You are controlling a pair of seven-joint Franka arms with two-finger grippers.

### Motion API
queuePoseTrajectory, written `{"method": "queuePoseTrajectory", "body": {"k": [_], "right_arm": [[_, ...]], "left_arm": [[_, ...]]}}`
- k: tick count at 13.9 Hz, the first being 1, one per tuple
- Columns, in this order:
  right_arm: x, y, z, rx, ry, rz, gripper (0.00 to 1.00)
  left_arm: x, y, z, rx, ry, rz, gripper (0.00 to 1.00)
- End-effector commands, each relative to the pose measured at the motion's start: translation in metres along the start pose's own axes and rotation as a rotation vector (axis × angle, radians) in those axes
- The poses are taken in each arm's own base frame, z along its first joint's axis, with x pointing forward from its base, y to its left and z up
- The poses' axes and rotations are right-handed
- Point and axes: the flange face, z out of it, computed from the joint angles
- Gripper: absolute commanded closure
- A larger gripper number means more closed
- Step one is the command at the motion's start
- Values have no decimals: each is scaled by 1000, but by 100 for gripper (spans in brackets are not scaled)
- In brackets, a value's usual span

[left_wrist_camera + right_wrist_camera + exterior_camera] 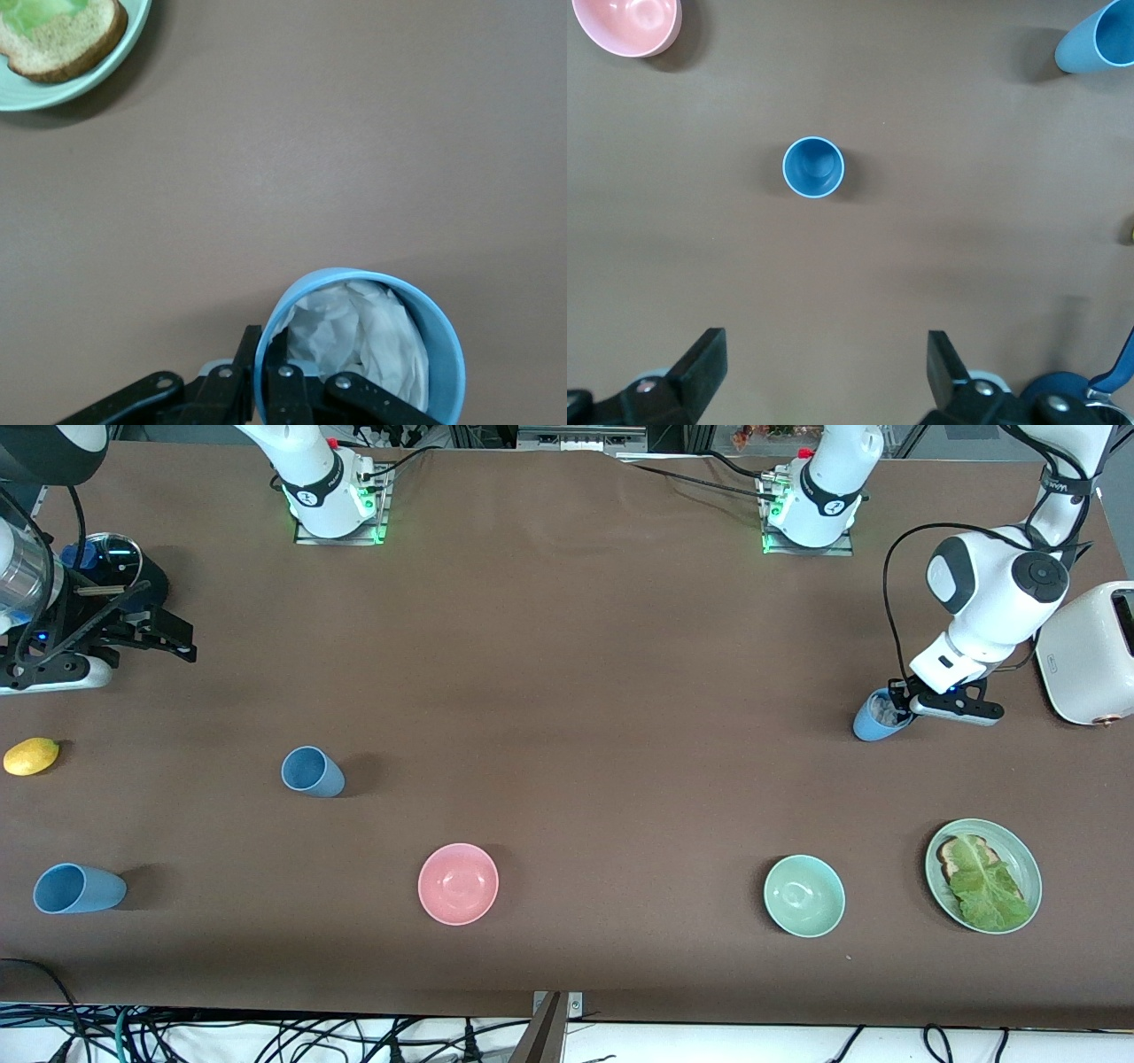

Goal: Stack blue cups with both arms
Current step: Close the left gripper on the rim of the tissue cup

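Beside the toaster [1088, 654], left claw [897, 704] pinches a paper-stuffed matte blue cup's [877, 717] rim; right claw [182, 642] hangs spread

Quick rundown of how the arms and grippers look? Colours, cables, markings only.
Both arms are glossy white with dark grey joint caps and black bands bearing small white markings; green lights glow at their bases. Black cables run along them. The left gripper and right gripper are black, with two fingers on linkage bars and silver screws.
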Motion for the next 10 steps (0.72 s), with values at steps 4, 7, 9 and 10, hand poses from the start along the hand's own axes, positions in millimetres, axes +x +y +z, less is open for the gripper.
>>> {"method": "queuePoseTrajectory", "body": {"k": [4,7,9,10], "right_arm": [[-1,-4,-8,0,13,-4,0],[0,-5,-7,0,13,-5,0],[0,-6,-6,2,12,-4,0],[1,-6,-7,2,13,-5,0]], "left_arm": [[34,-3,-80,-60,-30,8,100],[76,0,-135,-91,-82,25,100],[98,18,-164,-98,-100,10,100],[108,31,-178,-98,-105,0,100]]}}
